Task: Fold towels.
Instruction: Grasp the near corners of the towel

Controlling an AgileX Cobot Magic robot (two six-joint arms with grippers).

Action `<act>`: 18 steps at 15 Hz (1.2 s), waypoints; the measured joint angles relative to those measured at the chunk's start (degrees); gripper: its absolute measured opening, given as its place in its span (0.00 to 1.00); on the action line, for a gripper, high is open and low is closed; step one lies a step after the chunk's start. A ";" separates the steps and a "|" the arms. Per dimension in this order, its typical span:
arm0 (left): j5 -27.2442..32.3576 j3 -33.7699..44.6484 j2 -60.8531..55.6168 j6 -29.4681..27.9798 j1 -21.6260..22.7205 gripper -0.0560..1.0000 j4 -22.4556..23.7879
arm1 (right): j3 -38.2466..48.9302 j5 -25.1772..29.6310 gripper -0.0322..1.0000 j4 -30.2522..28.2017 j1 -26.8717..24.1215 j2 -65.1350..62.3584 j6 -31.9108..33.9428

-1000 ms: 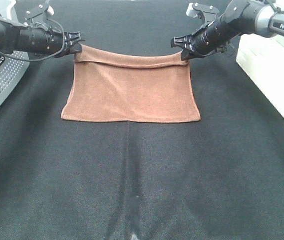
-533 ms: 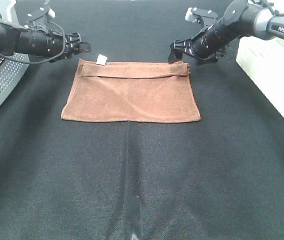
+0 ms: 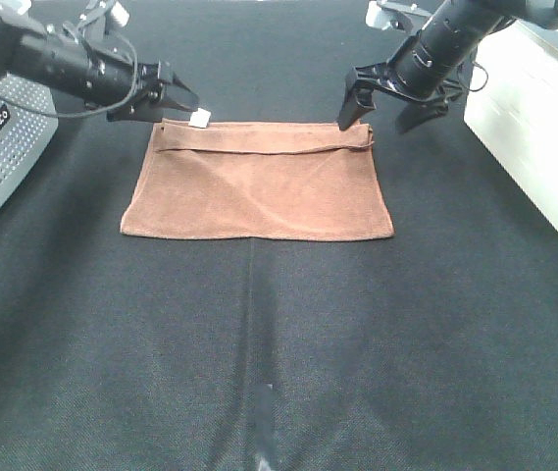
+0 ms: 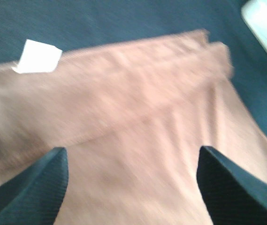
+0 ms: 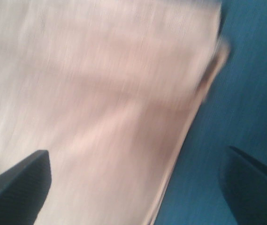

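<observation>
Left gripper [image 3: 176,106] and right gripper [image 3: 372,125] — both spread, empty — hover at far corners of the towel [image 3: 259,191].

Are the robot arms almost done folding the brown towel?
About halfway, I think. Done: the towel lies flat and doubled over, with a layer's edge showing near the white tag. In hand: nothing; the left gripper and right gripper hang open by the far corners. Left: it looks wide, so probably another fold to make it smaller.
</observation>
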 joint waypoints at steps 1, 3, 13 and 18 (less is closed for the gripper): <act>2.06 0.00 -0.63 -3.50 0.06 0.74 2.01 | 0.00 2.41 0.91 -0.11 0.00 -0.17 0.57; 7.28 0.00 -0.86 -12.72 0.17 0.74 8.02 | 0.00 7.73 0.91 -0.23 0.00 -1.03 3.15; 3.50 26.70 -17.59 -19.77 3.50 0.74 12.78 | 24.18 2.64 0.89 -0.46 0.00 -13.46 6.30; 3.61 30.25 -18.05 -22.23 5.10 0.74 14.95 | 37.41 -6.59 0.88 9.34 0.00 -17.42 -3.67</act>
